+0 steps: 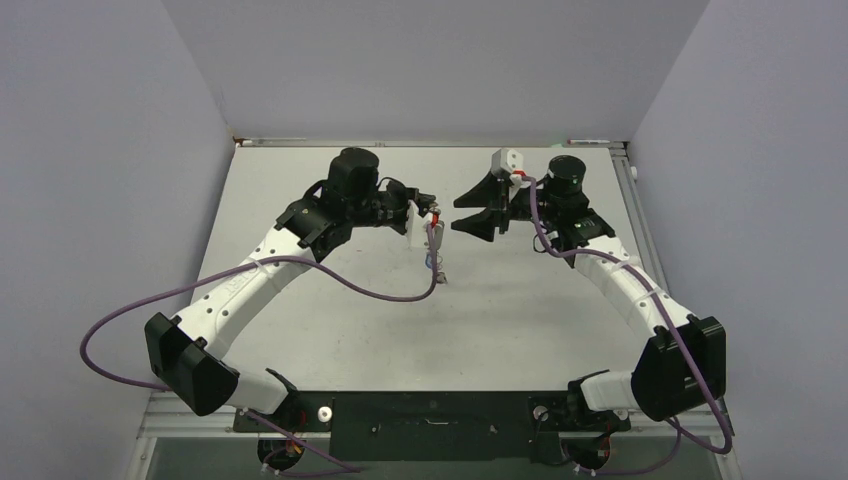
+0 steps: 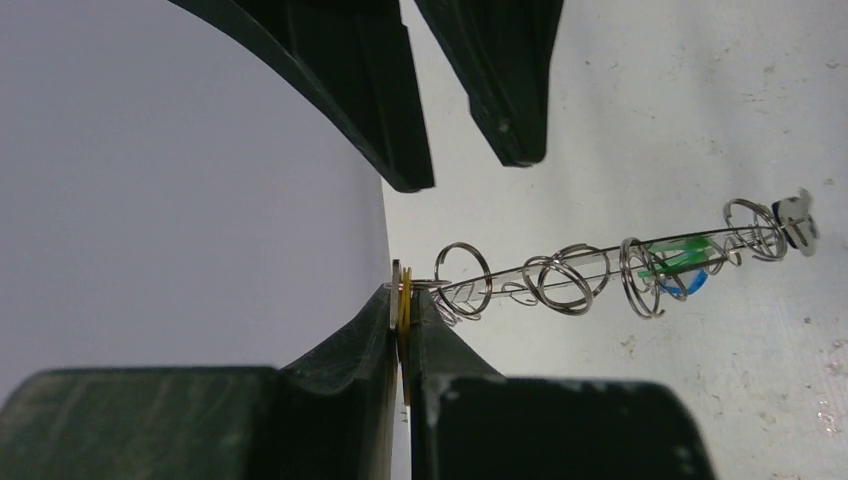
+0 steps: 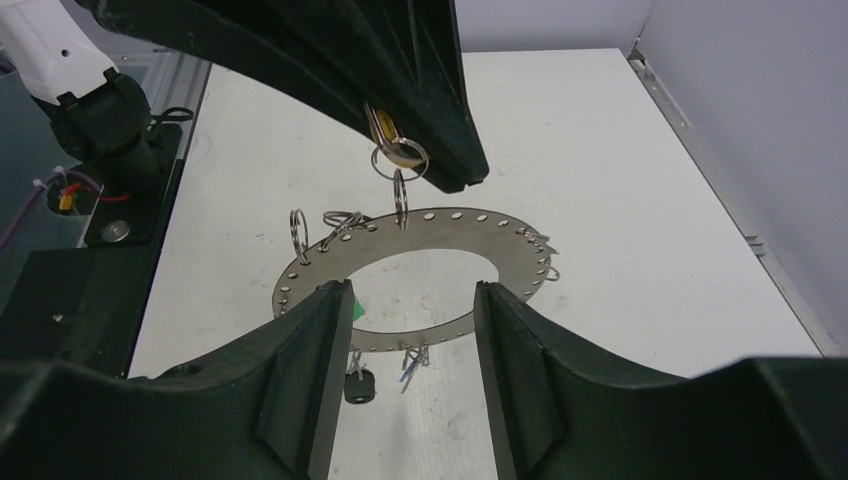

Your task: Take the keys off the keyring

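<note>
Progress: looking early, no key seen lying off ring.

Left gripper (image 2: 402, 310) pinching shut on yellow-headed silver key (image 3: 392, 140).

Wide flat grey metal keyring (image 3: 490, 232) dangling just beyond left gripper's tips, above white table (image 1: 540, 310).

Green-headed key (image 2: 678, 256), blue-headed key (image 2: 690, 283) and black-headed key (image 3: 358, 386) hanging on rim farther from left gripper.

Right gripper (image 3: 412, 292) half open, holding nothing, waiting near left gripper.

Keyring stretching straight away from left gripper's tips, broad face turning toward right gripper; probably hanging near upright.
</note>
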`<state>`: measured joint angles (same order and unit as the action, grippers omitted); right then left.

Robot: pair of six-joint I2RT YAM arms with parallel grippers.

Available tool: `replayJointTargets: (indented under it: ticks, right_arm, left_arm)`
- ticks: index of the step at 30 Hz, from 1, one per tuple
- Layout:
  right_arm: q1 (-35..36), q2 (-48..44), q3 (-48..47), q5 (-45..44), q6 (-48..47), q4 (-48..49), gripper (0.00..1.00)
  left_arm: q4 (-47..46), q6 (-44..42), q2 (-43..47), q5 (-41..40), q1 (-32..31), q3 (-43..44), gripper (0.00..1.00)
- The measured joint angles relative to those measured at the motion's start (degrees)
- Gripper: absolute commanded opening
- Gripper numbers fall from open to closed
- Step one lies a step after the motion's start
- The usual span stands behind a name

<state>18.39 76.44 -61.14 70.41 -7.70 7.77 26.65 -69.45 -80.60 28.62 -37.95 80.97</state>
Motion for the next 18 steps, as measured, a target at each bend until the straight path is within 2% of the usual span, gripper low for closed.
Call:
replayJointTargets:
  ticks: [6, 18]
  right_arm:
    - [1.46, 2.08, -1.49, -0.13, -3.63, -2.29, 0.46]
    - [3.52, 2.75, -4.57, -0.09, -6.32, -2.67, 0.35]
  left_arm:
    - [-1.38, -0.04, 0.0, 0.63, -0.04, 0.68, 0.0]
    - [-1.95, -0.24, -1.22, 1.27, -0.2, 1.7, 0.0]
